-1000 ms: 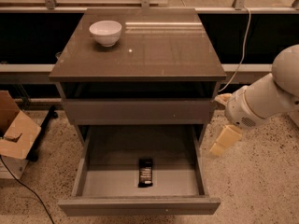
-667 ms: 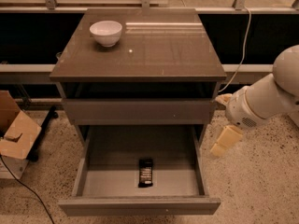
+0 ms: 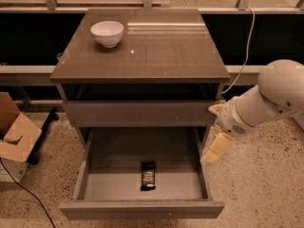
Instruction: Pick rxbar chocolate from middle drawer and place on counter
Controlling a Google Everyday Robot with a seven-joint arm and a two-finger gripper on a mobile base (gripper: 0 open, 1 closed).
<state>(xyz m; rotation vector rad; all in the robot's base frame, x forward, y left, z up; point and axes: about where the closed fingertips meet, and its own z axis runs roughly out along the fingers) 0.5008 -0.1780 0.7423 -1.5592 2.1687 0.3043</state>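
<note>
Rxbar chocolate (image 3: 148, 175), a small black wrapper with pale lettering, lay flat on the grey floor of the middle drawer (image 3: 141, 209), a little right of the centre and nearer the front panel than the back, with its long side running front to back. At the far left an open cardboard box (image 3: 15, 136) stood on the speckled floor (image 3: 259, 189), and a dark cable (image 3: 26, 194) trailed across the floor just in front of it. Next came the cabinet, whose glossy counter (image 3: 161, 56) carried a white bowl (image 3: 107, 33) upright near its back left corner. Under the counter was a dark open gap, and below that a closed drawer front (image 3: 137, 113). The middle drawer stood pulled well out beneath it, with the bar as the only thing inside. To the right of the cabinet the gripper (image 3: 217, 128) hung beside the drawer's right wall, outside the drawer and well apart from the bar. Its two pale yellow fingers (image 3: 219, 147) were spread wide, one up by the end of the closed drawer front and the other down alongside the open drawer, and it held nothing. The thick white arm (image 3: 273, 99) reached in from the right edge, and a thin white cord (image 3: 245, 46) ran down behind it.
</note>
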